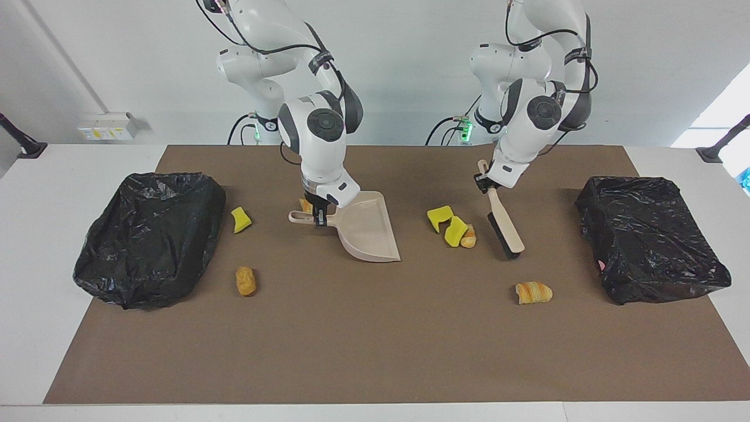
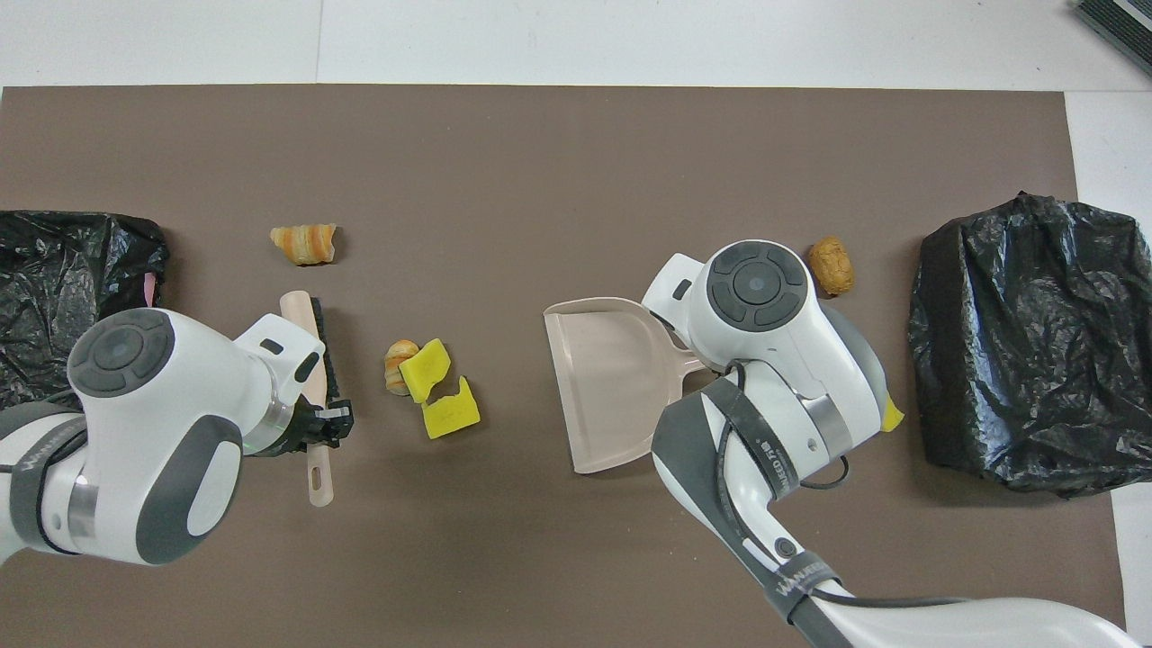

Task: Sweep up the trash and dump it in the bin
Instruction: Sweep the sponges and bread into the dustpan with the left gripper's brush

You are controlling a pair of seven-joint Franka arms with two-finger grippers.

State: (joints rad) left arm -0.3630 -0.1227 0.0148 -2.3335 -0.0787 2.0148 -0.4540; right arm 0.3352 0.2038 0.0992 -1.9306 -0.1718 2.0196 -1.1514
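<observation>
- My left gripper (image 1: 486, 185) is clamped on the hand brush (image 1: 505, 227) handle, bristles just beside the sponge chunks (image 1: 448, 225).
- My right gripper (image 1: 319, 218) grips the dustpan (image 1: 366, 230) handle, pan tilted over the mat (image 1: 375, 340).

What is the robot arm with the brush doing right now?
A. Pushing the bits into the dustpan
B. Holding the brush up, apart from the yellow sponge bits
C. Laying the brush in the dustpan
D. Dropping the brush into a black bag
B: the left gripper holds the brush by its handle, with a clear gap of bare mat between its bristles and the sponge bits.
</observation>
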